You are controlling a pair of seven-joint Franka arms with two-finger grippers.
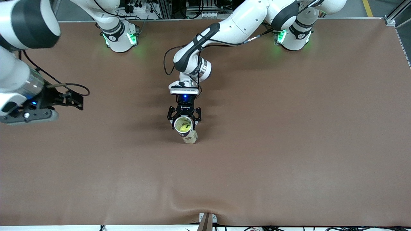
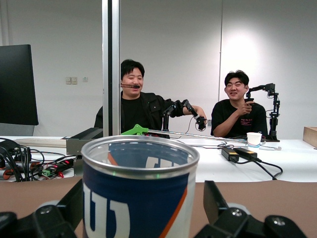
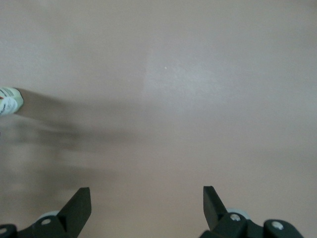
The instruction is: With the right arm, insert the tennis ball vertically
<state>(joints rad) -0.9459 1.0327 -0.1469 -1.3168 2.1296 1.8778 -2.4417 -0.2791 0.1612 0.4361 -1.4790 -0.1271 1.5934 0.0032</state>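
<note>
A tennis ball can (image 1: 190,136) with a blue, white and orange label stands upright at the middle of the table, its top open. A yellow-green tennis ball (image 1: 183,127) lies inside it. My left gripper (image 1: 184,118) is open with a finger on each side of the can's upper part. In the left wrist view the can (image 2: 138,198) fills the space between the fingers (image 2: 214,198), with a small gap showing. My right gripper (image 1: 78,100) is open and empty, up over the table toward the right arm's end. In its own view the right gripper (image 3: 146,191) looks down on bare mat.
The brown mat (image 1: 289,144) covers the whole table. A small piece of the can (image 3: 9,99) shows at the edge of the right wrist view. Two people sit at a white desk (image 2: 277,163) past the table's edge in the left wrist view.
</note>
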